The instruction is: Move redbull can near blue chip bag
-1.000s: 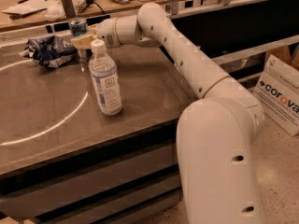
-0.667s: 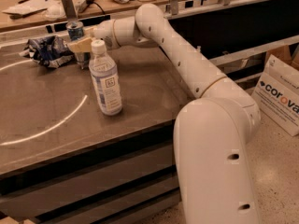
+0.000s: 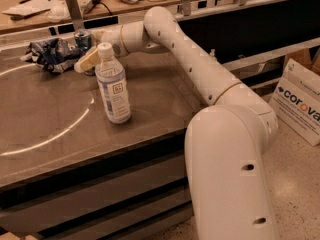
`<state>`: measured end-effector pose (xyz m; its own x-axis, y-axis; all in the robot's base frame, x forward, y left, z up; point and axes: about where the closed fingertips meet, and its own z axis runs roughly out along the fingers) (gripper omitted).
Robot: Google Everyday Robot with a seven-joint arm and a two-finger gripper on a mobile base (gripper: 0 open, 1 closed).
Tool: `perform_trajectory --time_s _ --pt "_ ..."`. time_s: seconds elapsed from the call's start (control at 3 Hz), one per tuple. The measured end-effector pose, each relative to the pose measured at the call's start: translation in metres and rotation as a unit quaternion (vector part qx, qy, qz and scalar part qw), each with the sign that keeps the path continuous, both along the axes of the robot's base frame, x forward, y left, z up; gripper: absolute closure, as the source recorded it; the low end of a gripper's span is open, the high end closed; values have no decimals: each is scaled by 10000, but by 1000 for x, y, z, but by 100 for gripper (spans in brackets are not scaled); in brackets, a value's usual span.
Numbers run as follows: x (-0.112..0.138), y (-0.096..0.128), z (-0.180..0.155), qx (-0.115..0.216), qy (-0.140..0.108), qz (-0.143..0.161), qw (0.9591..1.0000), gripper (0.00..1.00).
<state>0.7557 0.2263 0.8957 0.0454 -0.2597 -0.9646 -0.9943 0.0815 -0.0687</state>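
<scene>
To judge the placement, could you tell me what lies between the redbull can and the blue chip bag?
Nothing: in the camera view the redbull can stands right beside the blue chip bag, with the tool at the can.

A workshop-like lab: a cluttered workbench [image 3: 45, 6] lies beyond the desk's [image 3: 150, 99] far edge, a printed carton [image 3: 300, 101] stands on the floor, and the gripper [image 3: 89, 59] is by that far edge.
</scene>
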Motion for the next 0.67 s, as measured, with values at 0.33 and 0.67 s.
perform_trajectory --time_s 0.33,0.67 --pt "1 -4 0 -13 4 -28 10000 0" --pt "16 -44 0 -118 -34 -412 9991 0"
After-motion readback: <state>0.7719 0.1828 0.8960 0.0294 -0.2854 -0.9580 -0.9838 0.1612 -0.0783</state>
